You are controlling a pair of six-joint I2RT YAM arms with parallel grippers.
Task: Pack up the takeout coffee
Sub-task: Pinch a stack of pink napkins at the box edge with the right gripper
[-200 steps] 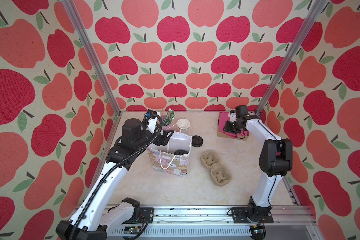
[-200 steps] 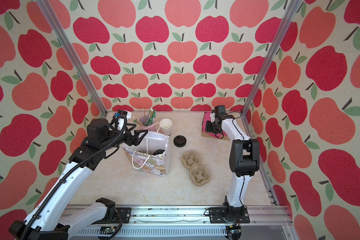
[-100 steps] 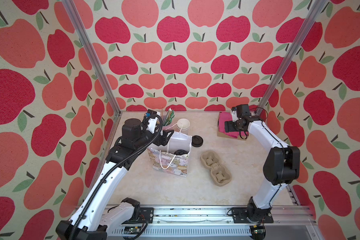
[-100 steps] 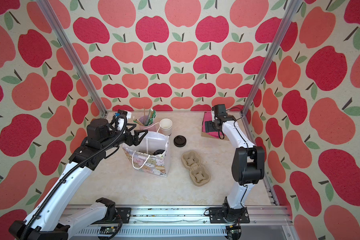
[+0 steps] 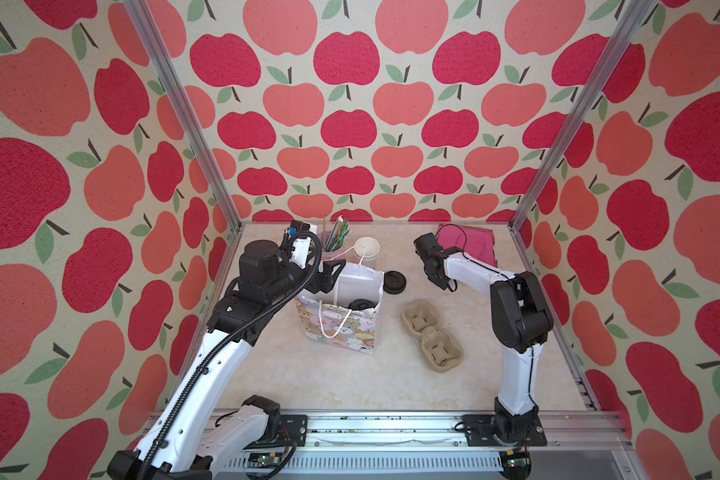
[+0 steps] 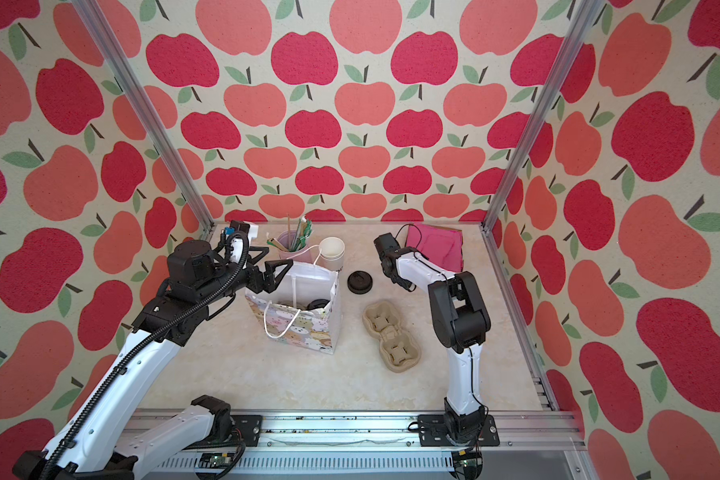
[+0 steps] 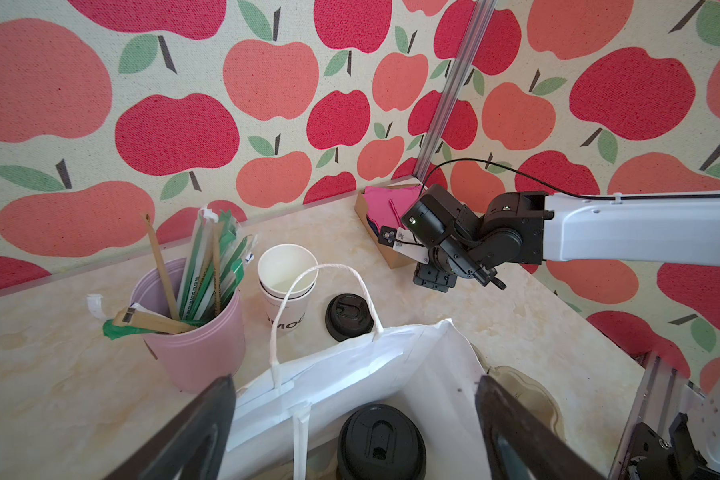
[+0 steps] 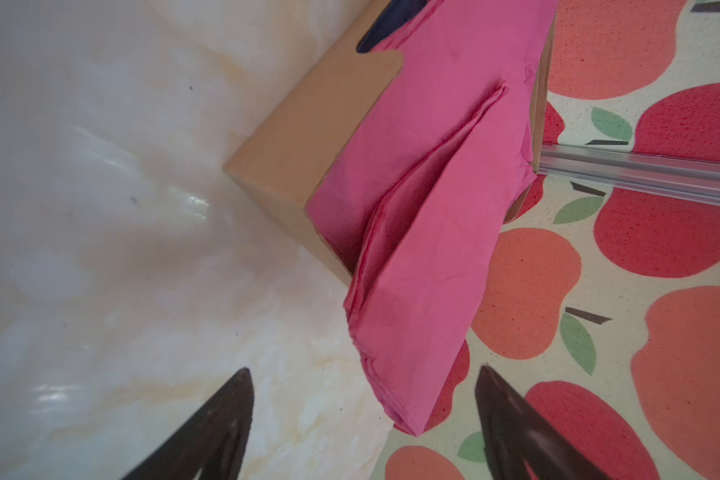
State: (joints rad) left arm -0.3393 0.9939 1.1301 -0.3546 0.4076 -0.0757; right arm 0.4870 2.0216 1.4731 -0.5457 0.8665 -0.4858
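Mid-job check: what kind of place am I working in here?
Probably a staged café takeout station inside a robot test cell: apple-print walls on aluminium posts, plus a gift bag, pulp cup carrier and pink cup of straws.

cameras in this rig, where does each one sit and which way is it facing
Both top views: high at the front, looking down and back over the table; left arm and right arm show nearly whole.
Left wrist: on the left arm, looking past the open left gripper into the gift bag, toward the straw cup and right arm.
Right wrist: on the right arm, looking past the open right gripper at pink napkins in a brown box.
Shared: every view shows the napkins.
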